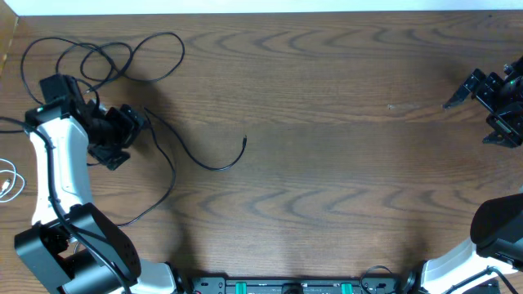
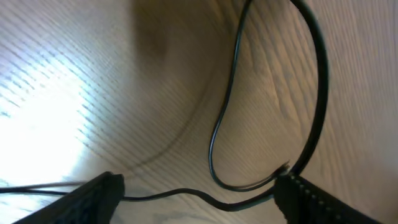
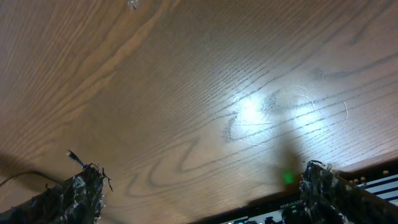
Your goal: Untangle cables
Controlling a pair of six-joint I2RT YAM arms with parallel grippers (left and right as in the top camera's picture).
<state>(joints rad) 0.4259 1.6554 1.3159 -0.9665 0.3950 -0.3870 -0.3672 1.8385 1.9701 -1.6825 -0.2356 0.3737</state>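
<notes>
Currently the step in hand looks like a pick on one strand of the black cables [image 1: 106, 61], which lie looped and crossed at the far left of the wooden table [image 1: 343, 180]; one run trails right to a free plug end [image 1: 245, 139], another drops toward the near edge; which strand belongs to which cord cannot be told where they cross; the white cable [image 1: 8, 181] sits apart at the left edge, touching neither black one.

Left gripper [image 2: 199, 186] is well above the tangle with jaws wide; in the left wrist view a thin black strand [image 2: 180, 194] runs across the gap between the two fingers [image 2: 93, 199], not pinched; a loop [image 2: 317, 93] curls past the right-hand finger and seems to touch its tip. Right gripper [image 3: 202, 171] hangs at the far right, well apart from all cables, jaws wide, nothing between them.

Doing it well, as a judgement: close on the single strand only; check the loop by the right-hand finger is outside the jaws first, or two runs get clamped and the knot tightens; keep the pads centred on the strand since it is thin and can slip out; then lift a little and draw toward the open middle of the table, slowly, watching that the far loops slide free rather than drag along. Risk: pulling the whole bundle, or snagging the plug end.
</notes>
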